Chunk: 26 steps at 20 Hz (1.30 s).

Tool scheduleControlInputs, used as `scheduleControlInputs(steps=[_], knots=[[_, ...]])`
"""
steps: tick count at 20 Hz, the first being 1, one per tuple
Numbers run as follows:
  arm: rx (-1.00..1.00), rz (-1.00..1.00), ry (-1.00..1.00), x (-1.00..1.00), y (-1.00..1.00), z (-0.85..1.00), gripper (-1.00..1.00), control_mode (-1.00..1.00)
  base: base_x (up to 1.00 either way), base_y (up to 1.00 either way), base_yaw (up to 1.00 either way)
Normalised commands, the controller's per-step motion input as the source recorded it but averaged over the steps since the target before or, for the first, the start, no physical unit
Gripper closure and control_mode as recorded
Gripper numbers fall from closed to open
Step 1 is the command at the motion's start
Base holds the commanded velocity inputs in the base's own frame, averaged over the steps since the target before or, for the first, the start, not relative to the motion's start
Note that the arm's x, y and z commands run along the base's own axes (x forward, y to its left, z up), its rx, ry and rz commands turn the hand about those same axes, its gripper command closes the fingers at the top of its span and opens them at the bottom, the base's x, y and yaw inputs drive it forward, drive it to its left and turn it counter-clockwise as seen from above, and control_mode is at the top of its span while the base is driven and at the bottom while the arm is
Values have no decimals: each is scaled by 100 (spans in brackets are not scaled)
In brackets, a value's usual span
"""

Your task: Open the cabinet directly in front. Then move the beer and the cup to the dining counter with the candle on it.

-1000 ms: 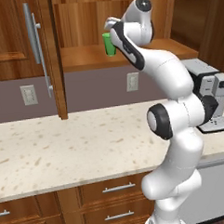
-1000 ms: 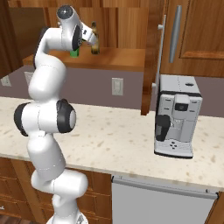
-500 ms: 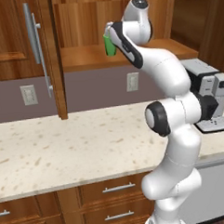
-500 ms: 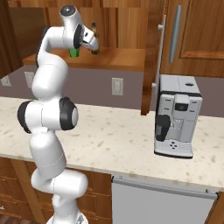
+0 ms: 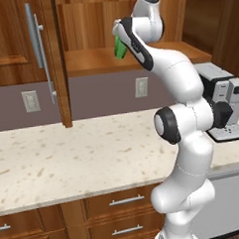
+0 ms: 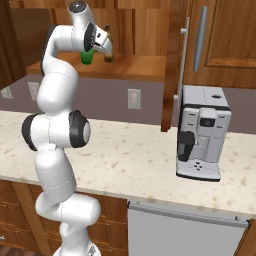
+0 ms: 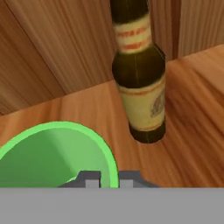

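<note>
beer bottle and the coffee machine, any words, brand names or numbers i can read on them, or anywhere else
Neck label of the beer: reddish lettering, too blurred to read.
Body label of the beer: a faint emblem, no legible words.
Coffee machine: no readable text; its front panel is too small to tell.
Cup, cabinet door, wall outlets: no text.

kitchen counter with a coffee machine, wall outlets and low drawers

a silver and black coffee machine (image 6: 201, 132) stands upright on the speckled beige countertop (image 5: 69, 159), near its right end; white outlets (image 5: 30, 101) sit on the grey-mauve backsplash (image 5: 100, 95) behind it; brown drawers (image 5: 121, 202) with short horizontal metal handles lie under the countertop; a pale grey appliance front (image 6: 185, 232) sits below the machine
</note>
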Motion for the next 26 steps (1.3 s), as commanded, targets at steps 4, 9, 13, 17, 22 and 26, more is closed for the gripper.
scheduleControlInputs(steps=[4, 9, 13, 17, 22, 26], knots=[[0, 0, -33, 0, 0, 25, 100, -100, 0, 0, 0], [1, 0, -39, -3, 0, 18, 100, -100, 0, 0, 0], [0, 0, -2, -25, 0, 0, 100, -100, 0, 0, 0], [0, 7, -18, -100, 1, 0, 100, -100, 0, 0, 0], [0, 13, -14, -100, 2, -2, 100, -100, 0, 0, 0], [-5, 14, 2, -100, 1, -64, 100, -100, 0, 0, 0]])
